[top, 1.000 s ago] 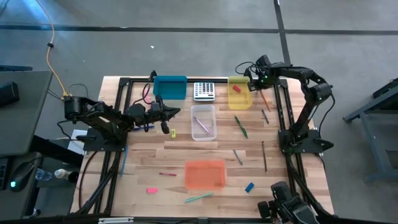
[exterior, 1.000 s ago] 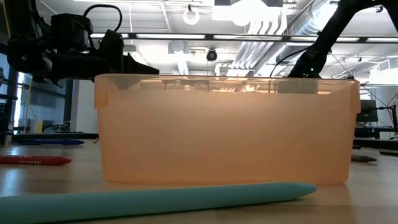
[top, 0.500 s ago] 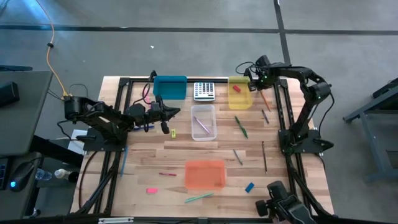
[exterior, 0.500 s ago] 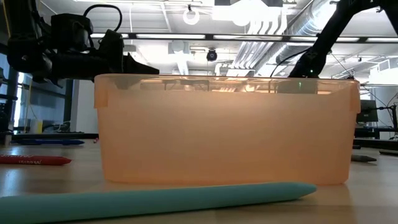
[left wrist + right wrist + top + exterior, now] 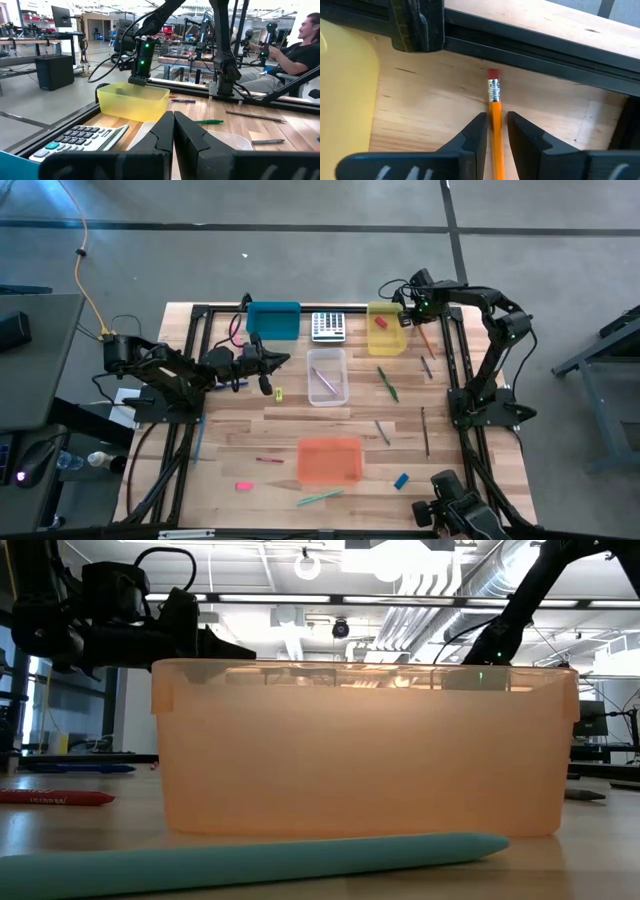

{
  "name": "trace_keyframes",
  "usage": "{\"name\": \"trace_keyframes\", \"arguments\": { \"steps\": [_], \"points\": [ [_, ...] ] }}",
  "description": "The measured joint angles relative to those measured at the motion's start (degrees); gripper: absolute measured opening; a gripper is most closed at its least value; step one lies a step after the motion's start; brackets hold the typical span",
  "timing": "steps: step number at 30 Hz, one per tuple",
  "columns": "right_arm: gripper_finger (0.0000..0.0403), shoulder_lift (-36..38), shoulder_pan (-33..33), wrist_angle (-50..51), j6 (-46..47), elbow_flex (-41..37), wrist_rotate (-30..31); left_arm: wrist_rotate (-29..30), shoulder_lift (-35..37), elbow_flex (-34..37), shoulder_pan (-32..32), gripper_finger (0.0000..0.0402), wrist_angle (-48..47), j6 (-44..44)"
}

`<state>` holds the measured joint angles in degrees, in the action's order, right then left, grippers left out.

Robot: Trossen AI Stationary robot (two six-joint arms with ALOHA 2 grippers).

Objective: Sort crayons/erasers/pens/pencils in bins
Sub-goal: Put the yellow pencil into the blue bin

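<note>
Right end effector (image 5: 494, 131) at the desk's (image 5: 230, 450) far right corner, beside the yellow bin (image 5: 385, 330), its fingers partly open around an orange pencil (image 5: 495, 127) lying on the wood. Left end effector (image 5: 173, 131) closed and empty, near the teal bin (image 5: 272, 320). Orange bin (image 5: 329, 460) stands near the front edge.

- I see a grey concrete floor (image 5: 300, 250) around the table, crossed by dark lines.
- Ceiling ducts (image 5: 430, 600) and strip lights overhead.
- Workbenches with monitors (image 5: 62, 15) at the back.
- A seated person (image 5: 300, 50) off to one side.
</note>
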<state>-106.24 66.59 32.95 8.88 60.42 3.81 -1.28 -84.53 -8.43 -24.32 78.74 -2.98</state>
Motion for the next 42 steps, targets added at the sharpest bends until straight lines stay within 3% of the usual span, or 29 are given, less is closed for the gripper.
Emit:
{"name": "trace_keyframes", "arguments": {
  "steps": [20,30,42],
  "points": [
    [0.0070,0.00,0.04,0.04,0.07,0.00,-0.44,0.00,0.00,0.00,0.00,0.0000,0.00,-0.04],
    [0.0006,0.06,0.02,0.07,-0.34,0.02,-0.74,0.00,0.00,0.00,0.00,0.0000,0.00,-0.03],
    [0.0010,2.51,0.04,0.16,-0.28,-0.32,-0.74,0.00,0.00,0.00,0.00,0.0000,-0.02,-0.92]
  ]
}}
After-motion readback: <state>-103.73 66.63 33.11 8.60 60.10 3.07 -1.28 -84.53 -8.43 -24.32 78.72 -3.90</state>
